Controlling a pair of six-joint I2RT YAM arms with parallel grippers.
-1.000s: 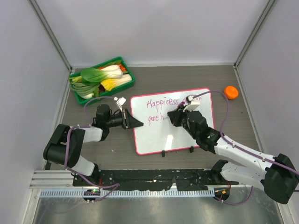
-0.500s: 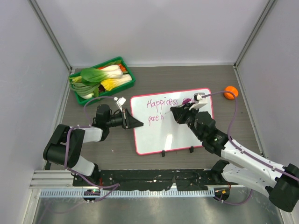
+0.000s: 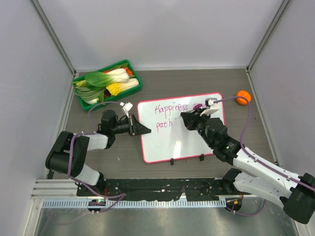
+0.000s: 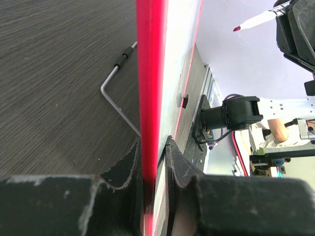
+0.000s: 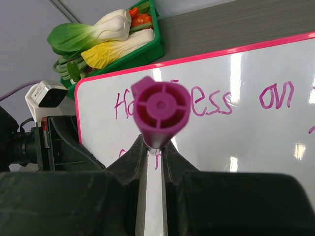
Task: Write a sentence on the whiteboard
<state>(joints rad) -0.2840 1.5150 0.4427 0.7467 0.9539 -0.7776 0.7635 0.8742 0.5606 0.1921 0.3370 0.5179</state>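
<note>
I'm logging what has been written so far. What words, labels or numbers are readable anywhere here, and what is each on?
"Happiness": purple handwriting, top line of the whiteboard.
"on": same line, just after it.
"path": second line; reading uncertain.
Strokes at the right edge of the right wrist view are cut off, unreadable.
Marker, green tray: no readable print.

whiteboard [image 3: 182,142] 1 | marker [image 5: 160,105] 1 (purple) | green tray [image 3: 136,73] 1 | orange item [image 3: 241,97] 1

lab test cell, grey partition walls [image 3: 162,29], mounting rail [image 3: 147,203]
</note>
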